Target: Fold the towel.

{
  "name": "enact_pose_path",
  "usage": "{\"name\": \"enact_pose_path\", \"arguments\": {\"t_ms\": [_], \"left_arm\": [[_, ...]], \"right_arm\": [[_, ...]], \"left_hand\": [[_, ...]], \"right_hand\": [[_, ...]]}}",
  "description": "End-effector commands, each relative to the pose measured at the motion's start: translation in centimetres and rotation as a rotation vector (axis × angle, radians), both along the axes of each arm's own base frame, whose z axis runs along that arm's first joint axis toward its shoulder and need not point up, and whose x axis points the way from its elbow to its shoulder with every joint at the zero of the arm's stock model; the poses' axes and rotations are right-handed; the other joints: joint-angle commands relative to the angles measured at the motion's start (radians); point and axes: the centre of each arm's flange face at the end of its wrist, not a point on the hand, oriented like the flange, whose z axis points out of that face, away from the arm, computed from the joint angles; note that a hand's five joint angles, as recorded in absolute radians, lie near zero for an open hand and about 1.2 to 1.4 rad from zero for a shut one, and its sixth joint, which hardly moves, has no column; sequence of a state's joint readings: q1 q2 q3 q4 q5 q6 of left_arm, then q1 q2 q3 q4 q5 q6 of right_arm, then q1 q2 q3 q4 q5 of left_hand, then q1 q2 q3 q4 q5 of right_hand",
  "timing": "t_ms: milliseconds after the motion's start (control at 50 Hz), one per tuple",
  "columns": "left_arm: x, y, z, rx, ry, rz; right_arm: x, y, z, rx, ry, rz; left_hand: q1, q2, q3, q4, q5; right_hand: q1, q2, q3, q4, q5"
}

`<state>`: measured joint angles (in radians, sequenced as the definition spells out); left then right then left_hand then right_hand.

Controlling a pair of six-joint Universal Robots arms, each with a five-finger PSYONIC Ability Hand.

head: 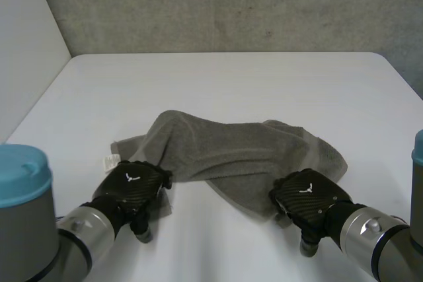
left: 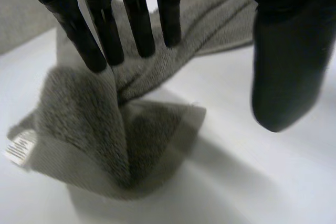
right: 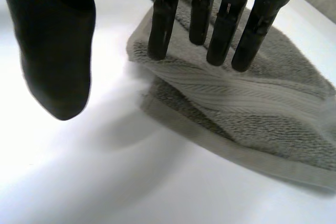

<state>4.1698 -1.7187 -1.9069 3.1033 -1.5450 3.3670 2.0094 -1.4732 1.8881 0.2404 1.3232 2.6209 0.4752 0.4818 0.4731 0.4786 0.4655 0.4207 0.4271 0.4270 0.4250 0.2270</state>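
Plainly, the white table (head: pixel 231 77) carries one thing: the grey towel (head: pixel 231 150), lying bunched and twisted across the near middle, its ends sagging toward the near side. No clean fold shows, so I judge the task to be at its opening step, taking hold of the near corners.

At the towel's near-left end sits the left hand (head: pixel 132 186). Its fingers (left: pixel 105 30) are straight, with their tips on a raised ridge of cloth, and its thumb (left: pixel 286 66) stands well apart over bare table, so nothing is gripped. At the near-right end, the right hand (head: pixel 309 196) is likewise open, its fingers (right: pixel 220 30) straight on the ribbed hem and its thumb (right: pixel 58 51) clear of the cloth.

A small white label (head: pixel 110 160) marks the left corner.

Next, each thumb probably has to close under its corner, and then the cloth needs spreading flat.
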Motion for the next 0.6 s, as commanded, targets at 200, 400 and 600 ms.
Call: {"name": "enact_pose_path", "arguments": {"t_ms": [200, 400, 600], "left_arm": [[-1.4, -3.6, -3.4, 0.06, -0.045, 0.029], [-0.9, -6.6, -4.2, 0.042, -0.049, 0.108], [-0.5, -8.1, -4.5, 0.017, -0.04, 0.142]], "right_arm": [[0.8, -1.4, -2.9, 0.037, 0.0, 0.023], [1.3, -2.9, -3.0, -0.042, -0.03, 0.016], [1.7, -4.1, -3.7, -0.099, -0.047, 0.005]], "left_hand": [[-0.18, -0.186, -0.177, -0.183, -0.344], [-0.171, -0.177, -0.169, -0.174, -0.335], [-0.092, -0.098, -0.09, -0.095, -0.256]], "right_hand": [[-0.16, -0.166, -0.166, -0.164, -0.14], [-0.107, -0.113, -0.113, -0.111, -0.088], [-0.042, -0.049, -0.049, -0.047, -0.023]]}}
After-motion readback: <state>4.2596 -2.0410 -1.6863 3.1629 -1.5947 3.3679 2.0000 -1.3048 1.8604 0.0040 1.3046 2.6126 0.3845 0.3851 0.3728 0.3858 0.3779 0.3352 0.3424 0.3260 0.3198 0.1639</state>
